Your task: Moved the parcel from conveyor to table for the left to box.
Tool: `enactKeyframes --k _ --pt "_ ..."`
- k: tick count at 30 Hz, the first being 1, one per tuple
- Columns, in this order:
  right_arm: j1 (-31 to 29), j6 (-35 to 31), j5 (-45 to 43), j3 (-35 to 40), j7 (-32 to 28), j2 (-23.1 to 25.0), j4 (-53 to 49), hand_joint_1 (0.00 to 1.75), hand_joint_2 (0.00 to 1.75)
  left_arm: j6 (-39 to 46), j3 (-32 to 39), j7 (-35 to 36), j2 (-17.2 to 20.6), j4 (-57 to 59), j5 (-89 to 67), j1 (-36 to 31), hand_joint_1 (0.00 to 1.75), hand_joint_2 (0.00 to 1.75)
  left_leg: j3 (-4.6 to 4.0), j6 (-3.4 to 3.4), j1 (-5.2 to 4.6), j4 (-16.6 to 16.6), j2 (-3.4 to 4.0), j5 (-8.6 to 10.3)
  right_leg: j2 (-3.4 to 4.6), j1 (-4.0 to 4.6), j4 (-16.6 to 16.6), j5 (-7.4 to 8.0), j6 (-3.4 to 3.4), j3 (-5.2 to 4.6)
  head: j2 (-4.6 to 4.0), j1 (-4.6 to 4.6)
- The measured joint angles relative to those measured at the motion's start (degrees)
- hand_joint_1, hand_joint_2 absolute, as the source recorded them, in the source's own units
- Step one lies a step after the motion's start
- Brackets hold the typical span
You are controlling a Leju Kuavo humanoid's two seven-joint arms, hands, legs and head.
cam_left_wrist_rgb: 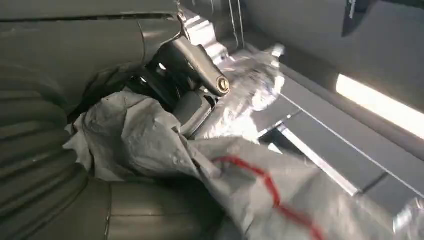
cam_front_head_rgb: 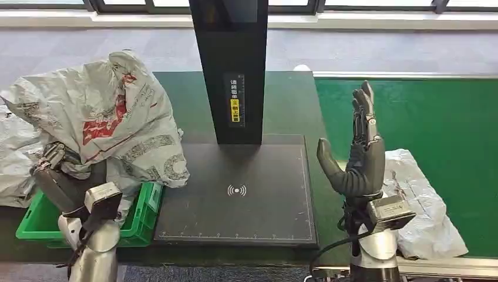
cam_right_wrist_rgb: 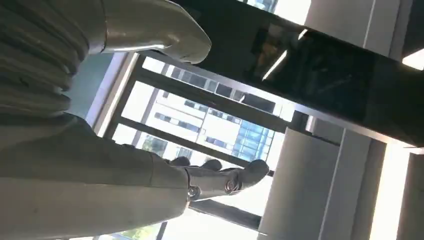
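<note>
Your left hand (cam_front_head_rgb: 56, 161) is gripping a large grey parcel (cam_front_head_rgb: 106, 111), a crumpled plastic mailer bag with red and grey print, and is holding it up over the green box (cam_front_head_rgb: 144, 214) at the counter's (cam_front_head_rgb: 288, 100) front left corner. In the left wrist view the dark fingers (cam_left_wrist_rgb: 200, 70) are closing into the bag's wrinkled plastic (cam_left_wrist_rgb: 150, 145), with a red line of print running across it. The bag is draping down over the box's far side and its lower edge is reaching the left edge of the black scanner pad (cam_front_head_rgb: 235, 194), which is lying in the middle of the counter below a black upright post (cam_front_head_rgb: 232, 64).

Your right hand (cam_front_head_rgb: 358, 158) is standing upright at the counter's right edge, fingers straight and close together with the thumb held apart, gripping nothing. Just to its right a second parcel (cam_front_head_rgb: 423, 200), a white plastic bag, is lying on the green conveyor (cam_front_head_rgb: 434, 117) near the front edge. More grey bags (cam_front_head_rgb: 14, 153) are lying at the counter's far left.
</note>
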Motion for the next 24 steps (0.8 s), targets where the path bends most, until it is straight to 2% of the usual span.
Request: enactKeyframes --k 3,6,9,11,18,19,21,22,24 --pt "-0.3 0.2 -0.1 0.0 0.0 0.0 0.0 0.00 1.75 -1.0 5.9 4.9 1.2 1.1 1.7 -3.1 1.75 1.75 0.00 0.00 0.00 0.0 0.02 0.01 0.02 -0.01 0.0 0.02 0.00 -0.02 0.00 0.00" --pt "-0.6 0.5 -0.1 0.0 0.1 0.0 0.1 0.00 1.75 -5.6 12.0 11.4 4.3 6.6 -2.3 -8.8 1.75 1.75 0.06 -0.07 0.00 0.0 0.00 0.07 0.01 0.02 0.0 0.05 -0.03 -0.03 0.00 0.00" --pt "-0.5 1.0 -0.4 0.0 0.3 -0.1 0.1 0.00 1.75 -14.5 15.4 18.7 7.7 17.2 -11.8 -15.0 1.75 1.75 0.05 -0.19 0.01 0.0 -0.13 0.18 -0.05 0.05 0.0 0.05 -0.06 0.00 0.00 -0.02" --pt "-0.5 1.5 -0.8 0.0 0.6 -0.3 0.2 0.00 1.75 -17.1 16.6 22.0 9.6 24.4 -16.5 -17.9 1.75 1.75 0.05 -0.22 0.01 0.0 -0.08 0.20 -0.02 0.04 0.1 0.10 -0.12 -0.05 0.00 0.00" --pt "-0.5 2.2 -0.9 0.0 0.6 -0.6 0.4 0.00 1.75 -16.5 18.4 23.1 12.6 41.8 -19.6 -23.1 1.75 1.75 0.00 -0.22 -0.01 0.0 0.00 0.18 0.14 0.01 0.1 0.16 -0.14 -0.14 0.00 -0.02" --pt "-0.6 2.3 -0.9 0.0 0.6 -0.6 0.5 0.00 1.75 -16.5 18.6 23.1 12.8 42.9 -19.6 -23.4 0.94 1.75 -0.02 -0.22 -0.01 0.0 -0.04 0.18 0.11 0.01 0.1 0.15 -0.14 -0.14 0.00 0.00" --pt "-0.6 2.4 -0.9 0.0 0.6 -0.6 0.6 0.00 1.75 -16.9 18.8 24.0 13.2 44.9 -20.6 -24.0 0.07 1.75 -0.03 -0.23 -0.01 0.0 -0.03 0.17 0.09 0.02 0.1 0.13 -0.16 -0.15 0.00 0.00" --pt "-0.6 2.4 -0.9 0.0 0.6 -0.7 0.6 0.00 1.75 -17.4 18.8 24.7 13.4 45.9 -21.4 -24.3 0.00 1.75 -0.03 -0.24 -0.01 0.0 -0.02 0.16 0.08 0.02 0.1 0.13 -0.16 -0.15 0.00 0.00" --pt "-0.5 2.0 -0.9 0.0 0.4 -0.9 0.6 0.00 1.75 -17.9 19.0 24.9 13.8 48.5 -22.8 -24.9 0.00 1.75 -0.03 -0.25 -0.01 0.0 -0.01 0.16 0.09 0.02 0.1 0.13 -0.16 -0.18 0.00 -0.02"
